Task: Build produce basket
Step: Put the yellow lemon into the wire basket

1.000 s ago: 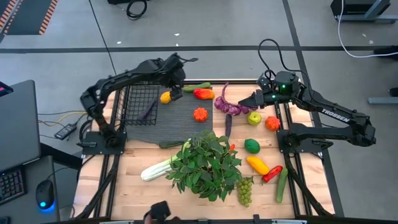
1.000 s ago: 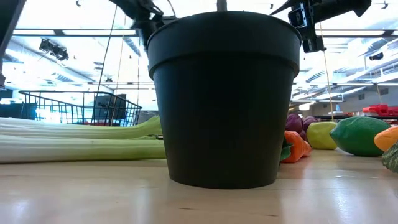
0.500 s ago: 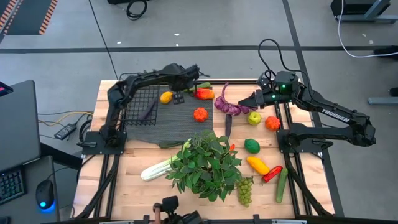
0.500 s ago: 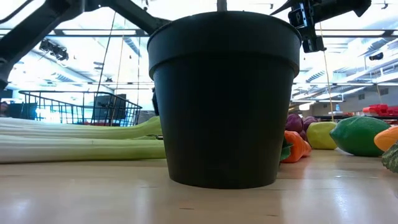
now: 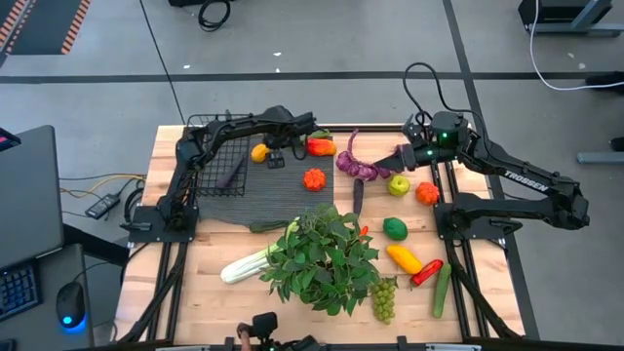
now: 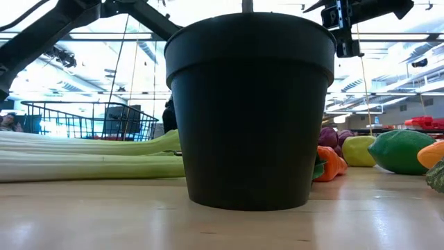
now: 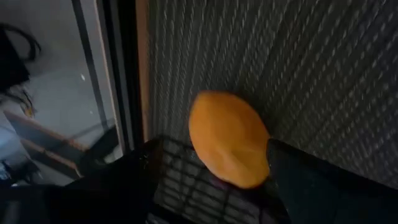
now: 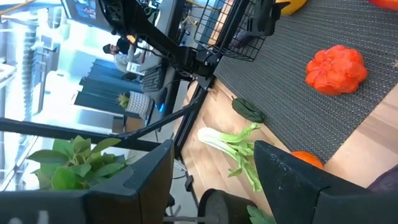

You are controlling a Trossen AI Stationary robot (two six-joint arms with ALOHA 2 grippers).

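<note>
Left gripper [image 5: 276, 156]: came down over the mat toward the lemon [image 5: 259, 152] beside the basket, fingers spread. Right gripper [image 5: 398, 157]: parted, empty. Basket: an eggplant visible inside; nearly all remains.

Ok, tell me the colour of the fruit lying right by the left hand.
Orange-yellow fruit, clearest in the left wrist view.

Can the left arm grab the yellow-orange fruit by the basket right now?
Probably yes. The left pincer hangs open right beside the yellow-orange fruit, which lies on the dark mat at the basket edge. Nothing sits between them, though the basket's wire side is close and could crowd one finger.
</note>
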